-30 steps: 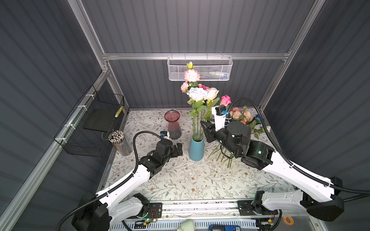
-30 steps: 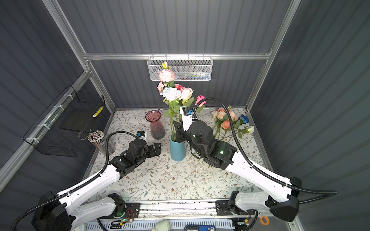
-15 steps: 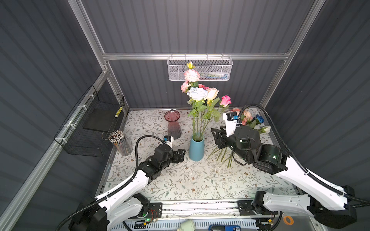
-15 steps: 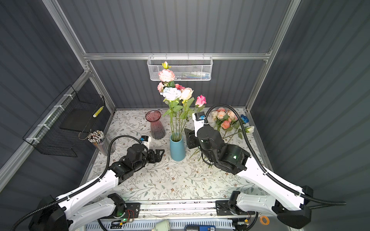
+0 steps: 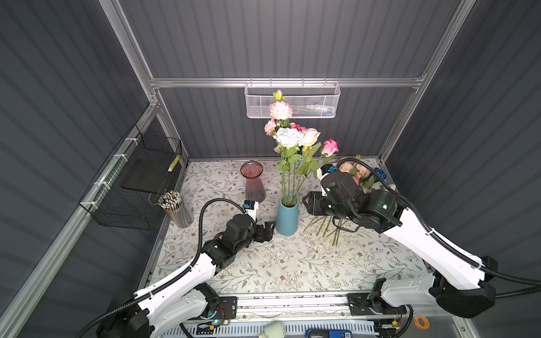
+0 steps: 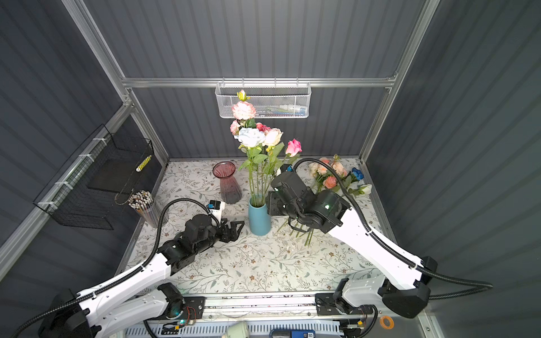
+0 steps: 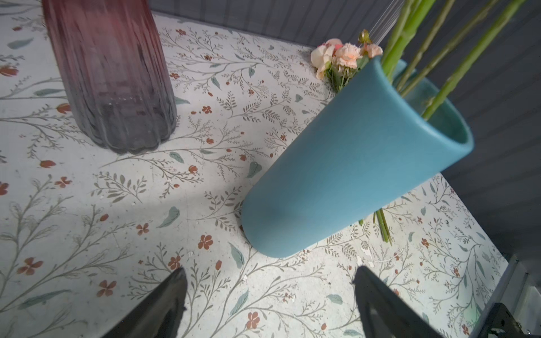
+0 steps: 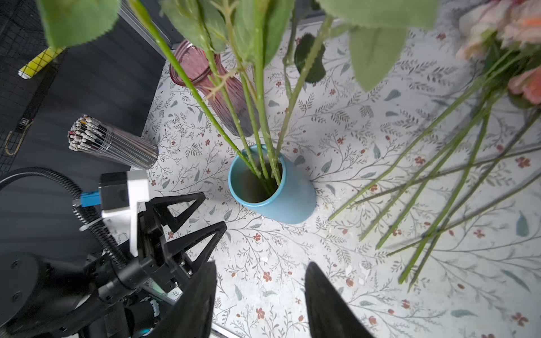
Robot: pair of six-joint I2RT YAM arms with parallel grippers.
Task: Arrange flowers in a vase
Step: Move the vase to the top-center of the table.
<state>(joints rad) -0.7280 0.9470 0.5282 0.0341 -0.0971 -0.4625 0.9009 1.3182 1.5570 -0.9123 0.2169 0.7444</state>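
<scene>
Both empty, the left gripper point(image 7: 269, 268), fingers spread wide, and the right gripper point(image 8: 262, 263), fingers half parted, flank the teal ceramic vase point(image 5: 287, 218) of long-stemmed flowers point(image 5: 288, 137).

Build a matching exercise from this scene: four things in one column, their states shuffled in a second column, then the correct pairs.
Column A
1. blue vase
2. pink glass vase
3. loose flowers
4. left gripper

Column B
a. open, nothing between the fingers
b. lying down in a loose pile
c. holds several upright stems
d. standing empty

Pairs: 1-c; 2-d; 3-b; 4-a
</scene>
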